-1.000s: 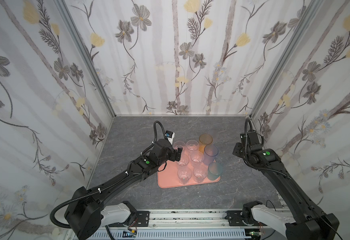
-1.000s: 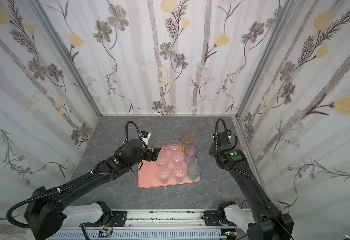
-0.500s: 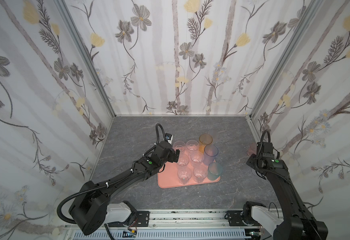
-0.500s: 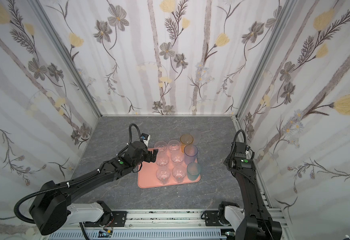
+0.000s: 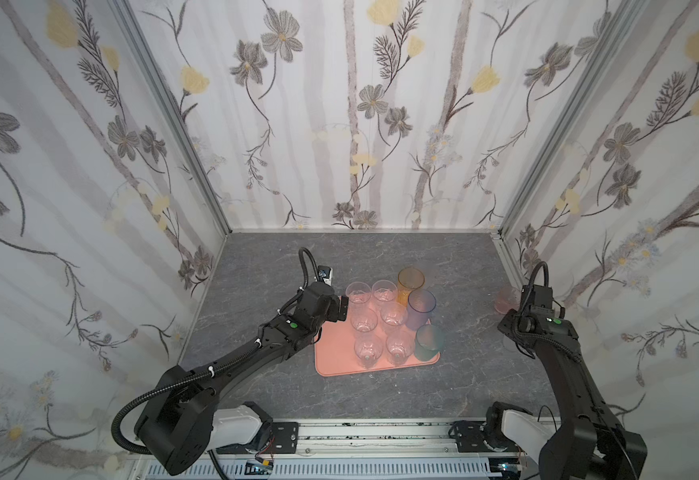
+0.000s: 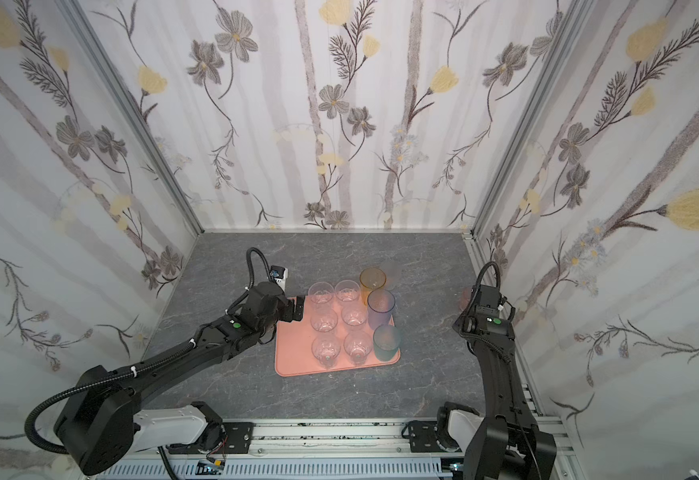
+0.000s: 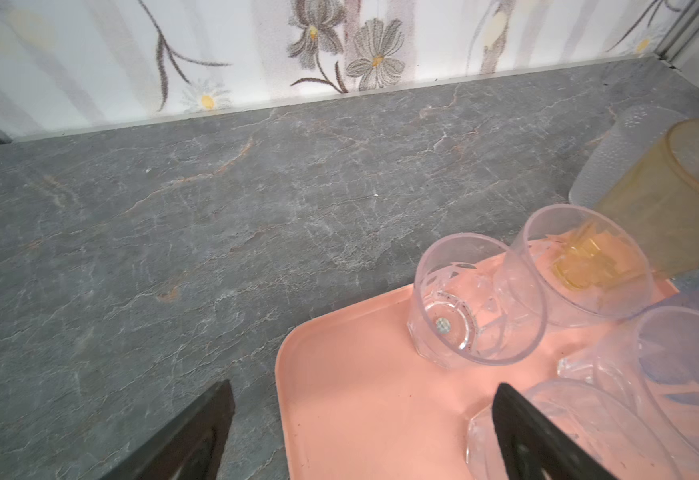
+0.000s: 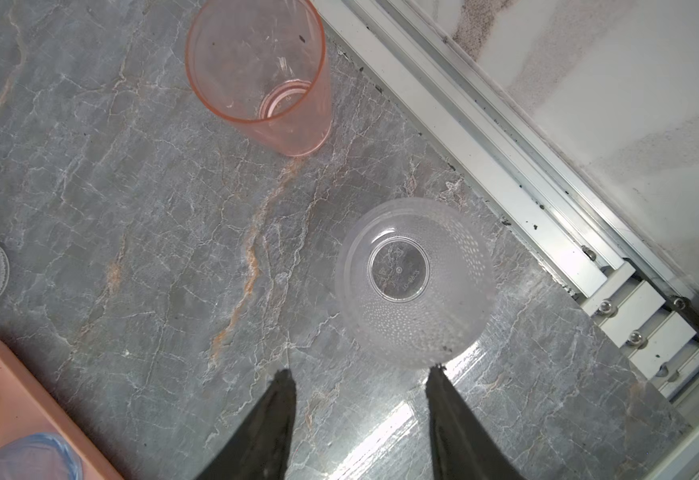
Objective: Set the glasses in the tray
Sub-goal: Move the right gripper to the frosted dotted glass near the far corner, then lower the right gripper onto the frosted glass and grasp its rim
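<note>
The salmon-pink tray carries several clear glasses, plus an amber, a blue-purple and a teal one. A frosted glass stands on the table just behind the amber one. My left gripper is open and empty over the tray's far left corner, next to a clear glass. My right gripper is open and empty by the right wall. A second frosted glass stands just past its fingertips and an orange-pink glass farther on.
The grey stone table is boxed in by flowered walls. An aluminium rail runs along the right wall close to the frosted and orange-pink glasses. The right arm hides its own gripper in both top views.
My right arm swung from beside the tray out to the right wall, and its jaws opened a little wider. The left gripper drew back left to the tray's corner and opened slightly.
</note>
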